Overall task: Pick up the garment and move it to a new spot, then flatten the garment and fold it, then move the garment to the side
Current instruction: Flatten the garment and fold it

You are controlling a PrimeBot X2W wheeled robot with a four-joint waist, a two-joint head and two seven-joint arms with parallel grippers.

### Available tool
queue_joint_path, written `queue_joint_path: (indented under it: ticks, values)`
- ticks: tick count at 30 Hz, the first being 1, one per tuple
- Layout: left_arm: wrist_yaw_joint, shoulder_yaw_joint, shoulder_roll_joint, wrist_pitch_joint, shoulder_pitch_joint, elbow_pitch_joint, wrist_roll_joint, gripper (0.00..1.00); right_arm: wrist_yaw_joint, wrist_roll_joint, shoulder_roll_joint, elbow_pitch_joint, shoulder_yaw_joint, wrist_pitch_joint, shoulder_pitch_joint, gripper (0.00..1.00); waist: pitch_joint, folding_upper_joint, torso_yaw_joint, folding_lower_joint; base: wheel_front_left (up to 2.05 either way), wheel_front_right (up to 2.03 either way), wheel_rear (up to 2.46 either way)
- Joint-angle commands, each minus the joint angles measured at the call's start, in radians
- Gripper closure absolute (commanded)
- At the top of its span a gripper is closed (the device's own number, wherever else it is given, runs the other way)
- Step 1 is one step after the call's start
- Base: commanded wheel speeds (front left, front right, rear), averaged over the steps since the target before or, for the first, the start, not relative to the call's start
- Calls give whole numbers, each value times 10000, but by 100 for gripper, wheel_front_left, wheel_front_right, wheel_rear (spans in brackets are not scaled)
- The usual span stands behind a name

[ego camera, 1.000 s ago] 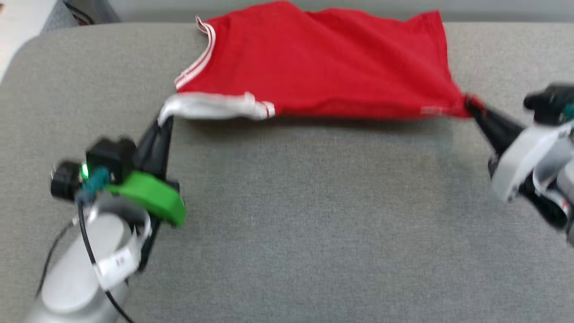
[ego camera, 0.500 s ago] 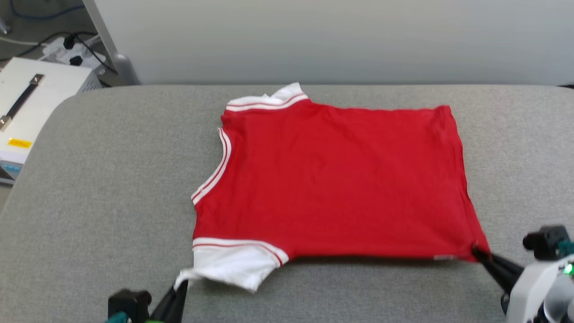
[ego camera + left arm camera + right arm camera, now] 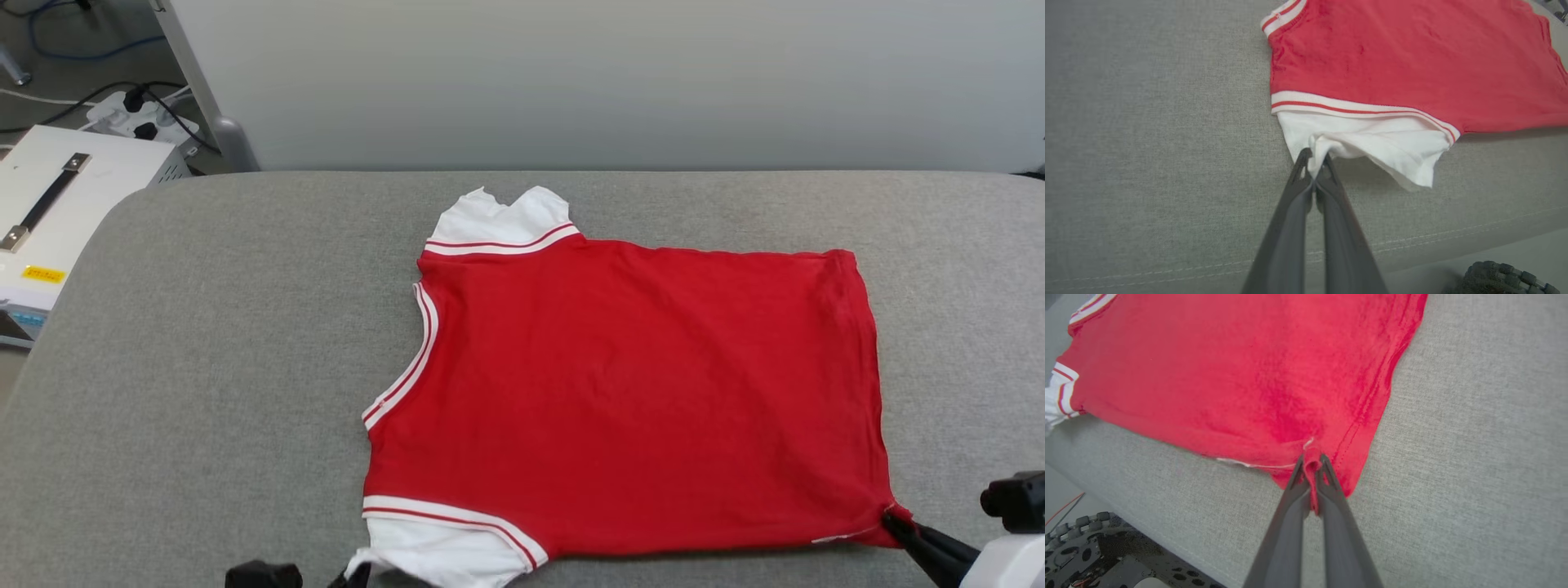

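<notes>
Shirt (image 3: 620, 392) spread near-flat on grey bench (image 3: 204, 367), plain red side up; left pincer (image 3: 1312, 163) clamped on white sleeve (image 3: 1392, 147); right pincer (image 3: 1312, 463) clamped on hem corner (image 3: 1343, 469); likely both near corners held to draw cloth taut for flattening.

Soft, even, bright overhead light is recorded; the head view is sharp. Faint shadows are cast on the bench (image 3: 204, 367) under the near edge of the garment (image 3: 620, 392). In the wrist views the left gripper (image 3: 1312, 161) and right gripper (image 3: 1312, 461) are blurred toward the bottom edge, and the bench seam is bowed by lens distortion.
</notes>
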Motion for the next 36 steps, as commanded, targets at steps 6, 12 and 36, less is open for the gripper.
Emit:
queue_joint_path:
  ticks: [6, 12, 36]
  values:
    - [-740, 68, -108, 31, -2367, 717, 481, 100, -7, -113, 362, -430, -1294, 355, -176, 100, 602, -1, 27, 1, 0, 0, 0]
    - [-1408, 86, -295, 51, -4388, 1643, 824, 100, -7, -350, 675, -728, -2164, 1005, -883, 100, 1248, -1, -266, 1, 0, 0, 0]
    - [-3172, -517, -1867, -867, -7426, 7552, 694, 100, -7, -1270, 2237, 1731, -1687, 1628, -3501, 100, 2916, -1, -462, 1, 0, 0, 0]
